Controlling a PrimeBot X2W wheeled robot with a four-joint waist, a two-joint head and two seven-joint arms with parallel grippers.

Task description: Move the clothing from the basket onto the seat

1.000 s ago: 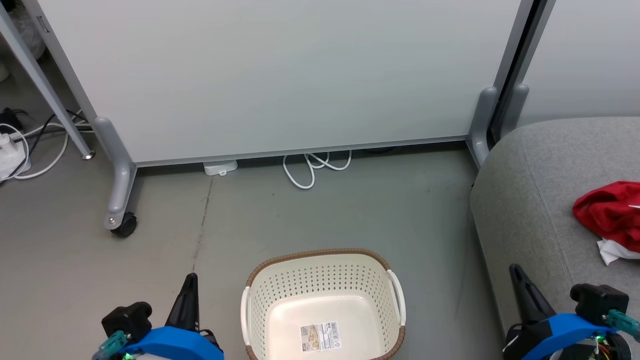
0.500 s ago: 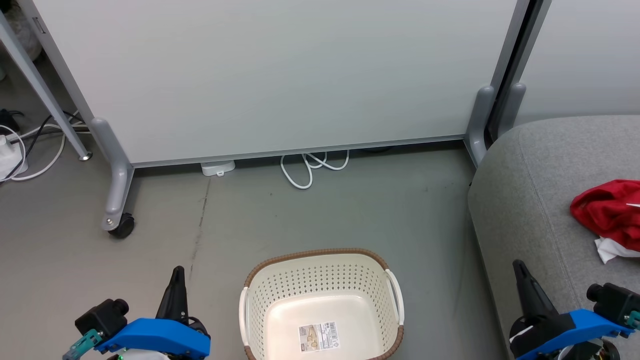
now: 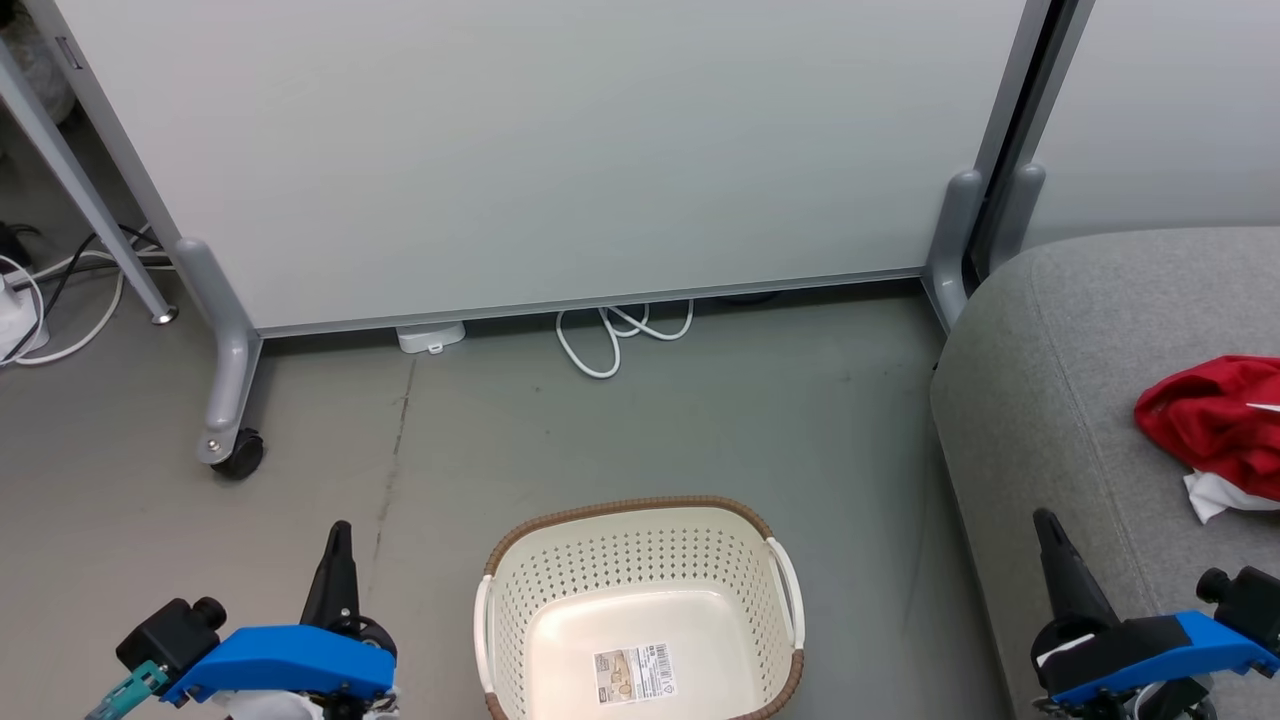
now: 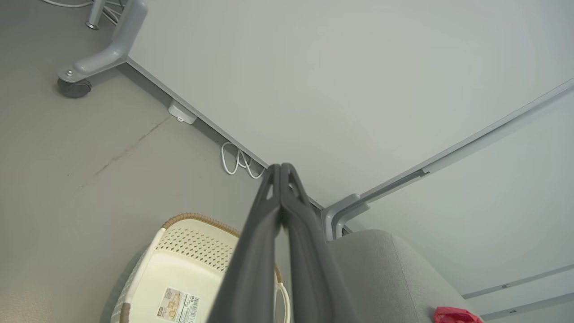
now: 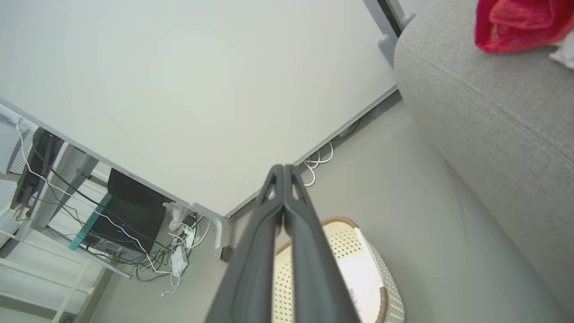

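Basket (image 3: 640,560) sits on floor (image 3: 700,420) btwn the two arms, bare inside: nothing but barcode label (image 3: 633,675) on its bottom. Clothing (image 3: 1215,425) lies on seat (image 3: 1060,380), well apart from basket. It's a red heap w/ a bit of white at its lower edge, cut off by head view's right border, so can't tell if it's one piece or two.

Left gripper (image 3: 341,535) hangs low, left of basket. Right gripper (image 3: 1048,528) hangs low by seat's edge. Neither touches anything. Left fingers (image 4: 262,233) are pressed together along their length w/ nothing btwn them. Right ones are the same in that arm's wrist view.

Progress, as a judgement: transfer looks not yet begun, w/ no fabric in basket and none on floor. Prob. heap still left to fetch. Also open is whether the heap sits fully on seat, since that part is out of frame.
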